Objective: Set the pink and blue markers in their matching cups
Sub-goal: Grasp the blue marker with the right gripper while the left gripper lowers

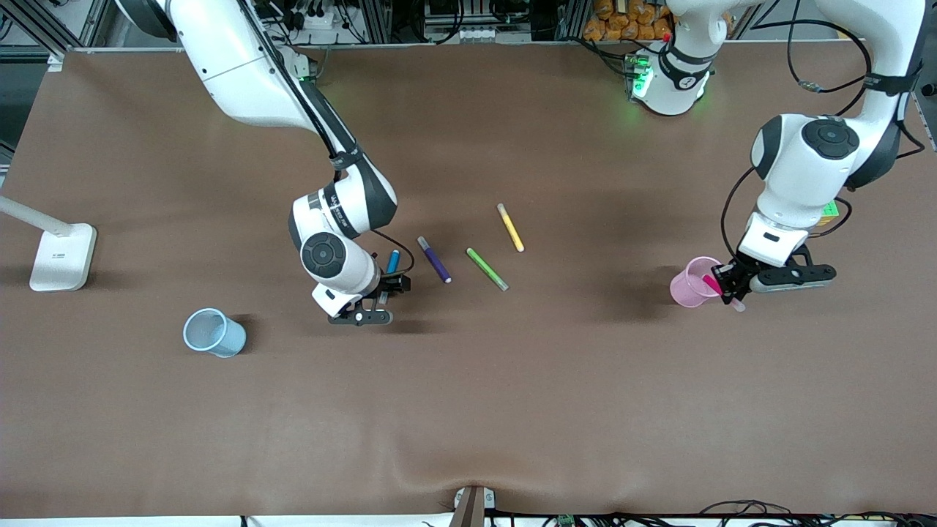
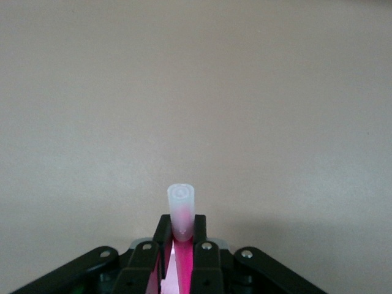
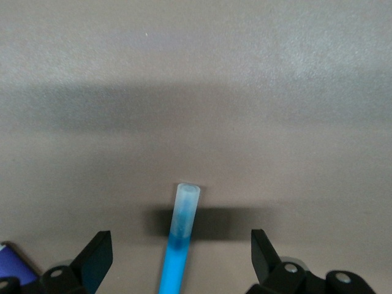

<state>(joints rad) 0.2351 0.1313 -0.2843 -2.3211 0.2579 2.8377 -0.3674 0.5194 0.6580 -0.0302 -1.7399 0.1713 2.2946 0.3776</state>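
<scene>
My left gripper [image 1: 730, 287] is shut on the pink marker [image 1: 714, 285], tilted at the rim of the pale pink cup [image 1: 690, 282]. In the left wrist view the fingers [image 2: 163, 229] clamp the pink marker [image 2: 181, 211], its pale cap sticking out. The blue marker [image 1: 393, 261] lies on the table, partly hidden by my right arm. My right gripper [image 1: 382, 289] is open and low over it. In the right wrist view the blue marker [image 3: 179, 245] lies between the spread fingertips [image 3: 98, 251]. The pale blue cup [image 1: 214, 332] stands toward the right arm's end.
A dark purple pen [image 1: 434, 259], a green pen [image 1: 487, 268] and a yellow pen [image 1: 510, 227] lie near the table's middle. The purple pen's end shows in the right wrist view [image 3: 15, 269]. A white lamp base [image 1: 62, 256] stands at the right arm's end.
</scene>
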